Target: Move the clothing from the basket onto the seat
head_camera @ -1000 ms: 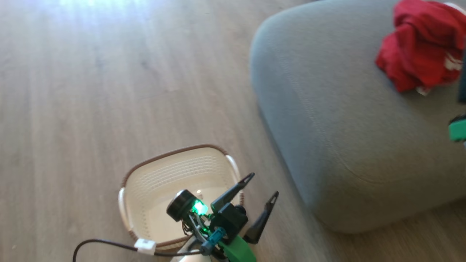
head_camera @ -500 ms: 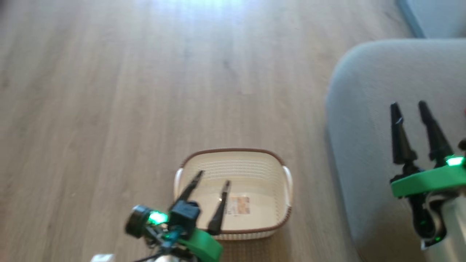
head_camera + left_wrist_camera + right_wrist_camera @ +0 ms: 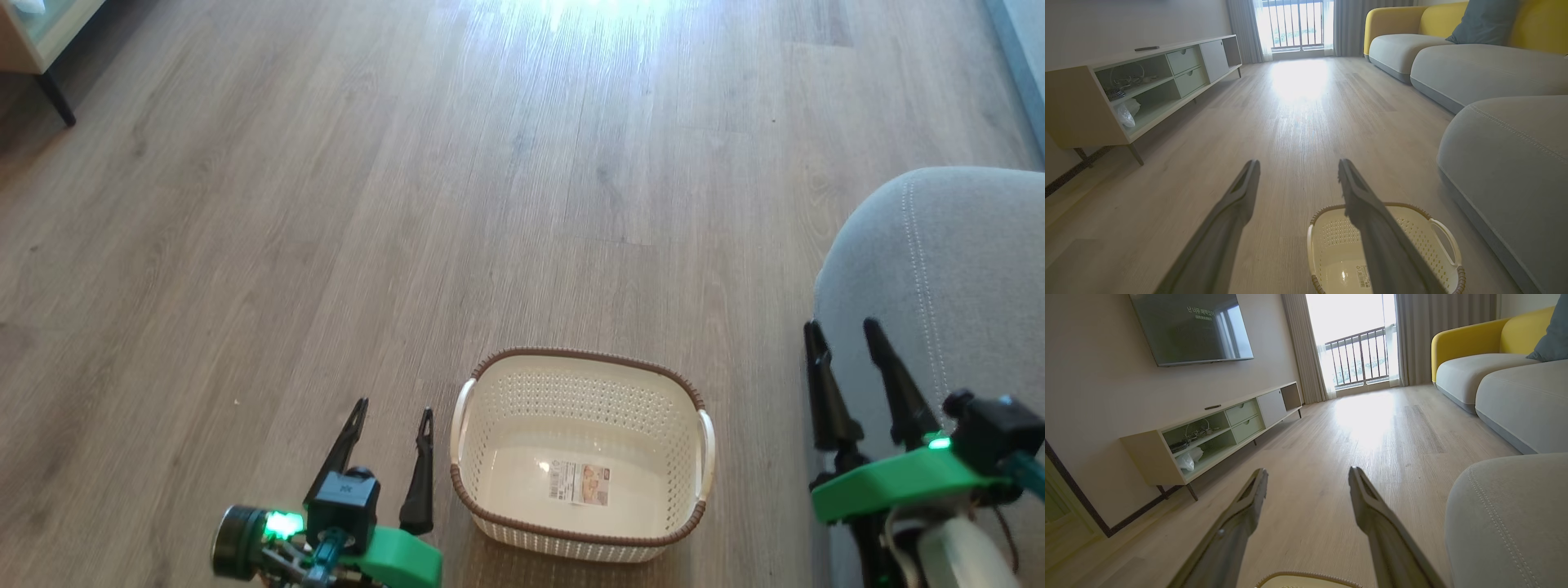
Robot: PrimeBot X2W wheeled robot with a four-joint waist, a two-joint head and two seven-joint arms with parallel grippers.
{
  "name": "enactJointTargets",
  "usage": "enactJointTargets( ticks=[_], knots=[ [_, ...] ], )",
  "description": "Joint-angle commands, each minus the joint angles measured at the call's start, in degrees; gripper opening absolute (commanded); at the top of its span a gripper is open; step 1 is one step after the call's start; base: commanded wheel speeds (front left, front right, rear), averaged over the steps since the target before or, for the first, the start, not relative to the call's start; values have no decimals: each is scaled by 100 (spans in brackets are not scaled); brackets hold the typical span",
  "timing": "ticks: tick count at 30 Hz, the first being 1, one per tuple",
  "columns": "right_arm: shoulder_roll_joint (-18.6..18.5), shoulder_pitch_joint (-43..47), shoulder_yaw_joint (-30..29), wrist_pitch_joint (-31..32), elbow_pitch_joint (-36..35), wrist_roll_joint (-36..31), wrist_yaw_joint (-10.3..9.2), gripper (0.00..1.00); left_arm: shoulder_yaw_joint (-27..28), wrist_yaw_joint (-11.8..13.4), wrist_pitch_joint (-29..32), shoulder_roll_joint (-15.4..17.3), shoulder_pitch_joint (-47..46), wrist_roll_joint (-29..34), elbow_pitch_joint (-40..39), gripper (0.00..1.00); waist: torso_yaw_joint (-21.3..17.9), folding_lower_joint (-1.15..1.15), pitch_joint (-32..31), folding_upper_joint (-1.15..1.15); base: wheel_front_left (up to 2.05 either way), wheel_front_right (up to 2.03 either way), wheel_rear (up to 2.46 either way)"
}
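— On the pale wood-grain plank floor (image 3: 408, 204), what stands there?

— A small cream plastic basket (image 3: 571, 396), rounded-rectangular. Its walls are pierced with rows of little holes, a brown woven-look band runs round the rim, and 2 smooth white loop handles (image 3: 707, 453) sit at the short sides. A flat paper label (image 3: 578, 482) lies on its glossy bottom.

— And the seat?

— The big grey upholstered seat cushion (image 3: 963, 269) lies to the basket's right, apart from it. It has a coarse fabric, a rounded corner and a line of pale stitching (image 3: 918, 269) running over its top.

— How is the left gripper?

— The left gripper (image 3: 393, 407) hangs just beside the basket's left wall, above the floor. Its 2 long, dark, tapered fingers are spread wide, with nothing between them.

— The right one?

— The right gripper (image 3: 840, 324), on a green mount (image 3: 890, 486), points up the head view along the seat's rounded edge. Its 2 fingers are likewise parted wide and grip nothing.
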Motion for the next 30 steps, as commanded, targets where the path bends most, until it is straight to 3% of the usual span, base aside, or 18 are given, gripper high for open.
enactJointTargets(
  ticks=[1,9,20,30],
  knots=[
    [-10,-53,112,-36,-164,-99,-1,100,232,72,-29,-44,-168,25,-217,100,-15,0,4,0,0,0,0],
    [276,347,40,-36,-215,-222,-1,100,300,267,-29,-51,-141,-69,-283,100,-146,0,18,0,0,0,0],
    [358,428,24,-36,-378,-430,-1,100,426,458,-29,-52,-334,-68,-369,100,-394,0,85,0,0,0,0],
    [381,380,-164,-36,-566,-553,-1,100,988,288,-29,-48,-461,58,-382,100,-426,0,105,0,0,0,0]
  ],
)
